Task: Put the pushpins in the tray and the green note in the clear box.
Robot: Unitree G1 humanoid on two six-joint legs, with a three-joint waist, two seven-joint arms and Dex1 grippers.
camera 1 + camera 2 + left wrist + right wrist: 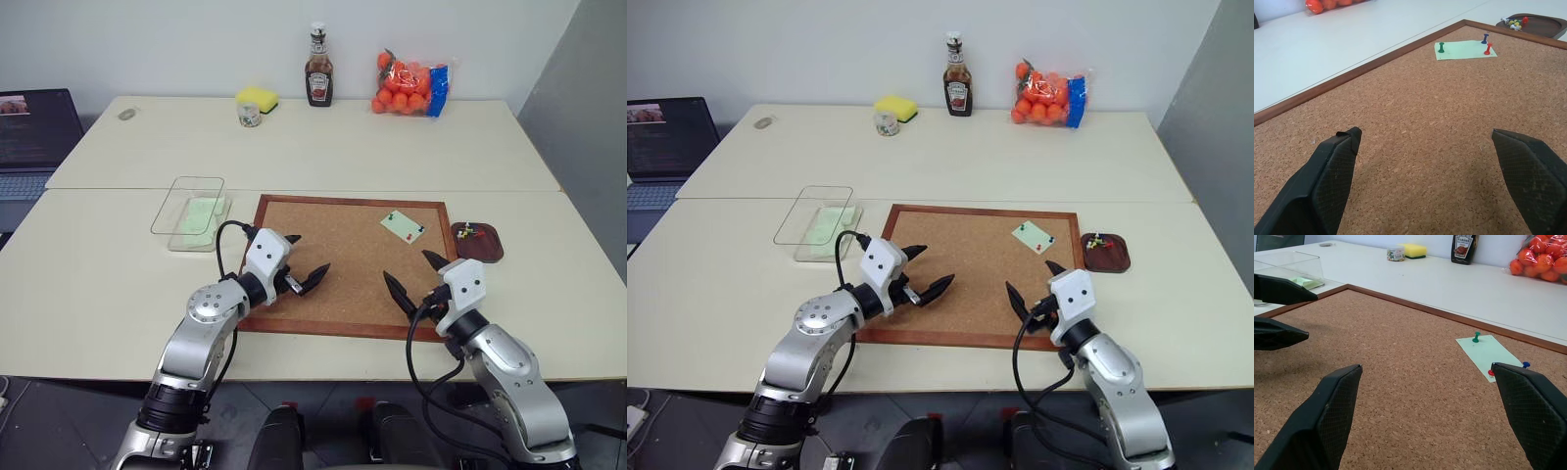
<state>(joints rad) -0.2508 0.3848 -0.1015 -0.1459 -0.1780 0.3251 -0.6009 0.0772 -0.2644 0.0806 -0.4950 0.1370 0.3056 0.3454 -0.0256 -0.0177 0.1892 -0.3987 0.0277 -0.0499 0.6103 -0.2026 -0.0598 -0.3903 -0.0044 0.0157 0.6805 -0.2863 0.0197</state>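
Head views: both grippers, left (306, 262) and right (411, 276), are hovering with fingers spread over the corkboard (333, 250); the green note (403, 226) is lying pinned well ahead. Wrist views: pushpins (1488, 48) are holding it, so pulling one for the tray (477, 242) seems next

A pale cream surface (323, 147) consists of 2 tabletops joined along a seam, set against a plain white wall (196, 39). A grey panel (588, 98) stands at the right edge. A dark floor (59, 411) lies below the near edge.
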